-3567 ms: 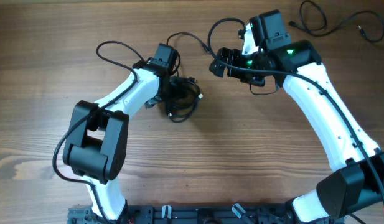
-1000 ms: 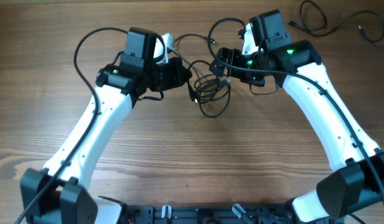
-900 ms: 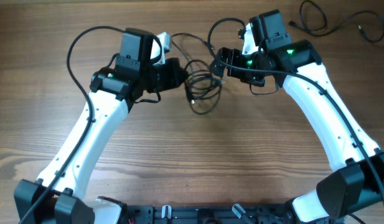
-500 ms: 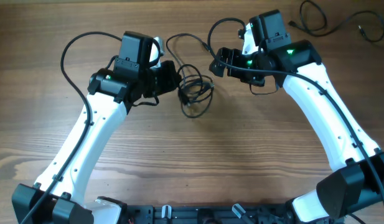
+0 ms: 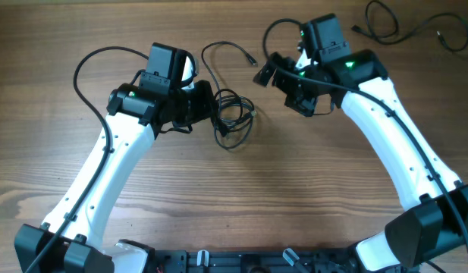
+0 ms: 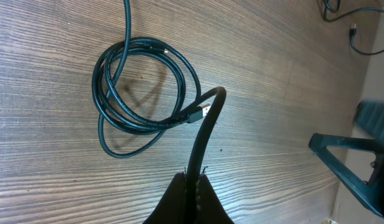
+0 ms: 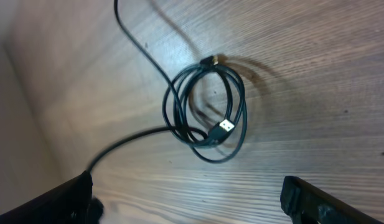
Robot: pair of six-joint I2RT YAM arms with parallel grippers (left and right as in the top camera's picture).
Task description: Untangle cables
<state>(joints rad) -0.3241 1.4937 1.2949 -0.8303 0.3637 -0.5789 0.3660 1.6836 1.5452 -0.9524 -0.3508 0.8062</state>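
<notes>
A black cable coil [image 5: 235, 121] lies on the wood between the two arms. My left gripper [image 5: 210, 106] is shut on a strand of that cable [image 6: 203, 134], which rises from my closed fingertips [image 6: 195, 179] to a silvery-tipped plug [image 6: 202, 112] at the loops [image 6: 145, 93]. A loose tail [image 5: 227, 48] runs off toward the back. My right gripper [image 5: 281, 82] hovers open to the right of the coil, nothing between its fingers [image 7: 67, 200]. From the right wrist, the coil [image 7: 207, 112] and a plug [image 7: 224, 127] lie ahead of the gripper [image 7: 192, 208]. Another cable [image 5: 400, 26] lies at the far right.
The right arm's own thick black wire [image 5: 283, 30] loops above its wrist. The left arm's wire [image 5: 89, 64] arcs out to the left. A black rail [image 5: 241, 262] runs along the table's front edge.
My left gripper has pulled the coil leftward and slightly toward the front. The right gripper, still until half a second ago, has turned and shifted a little while staying open.
</notes>
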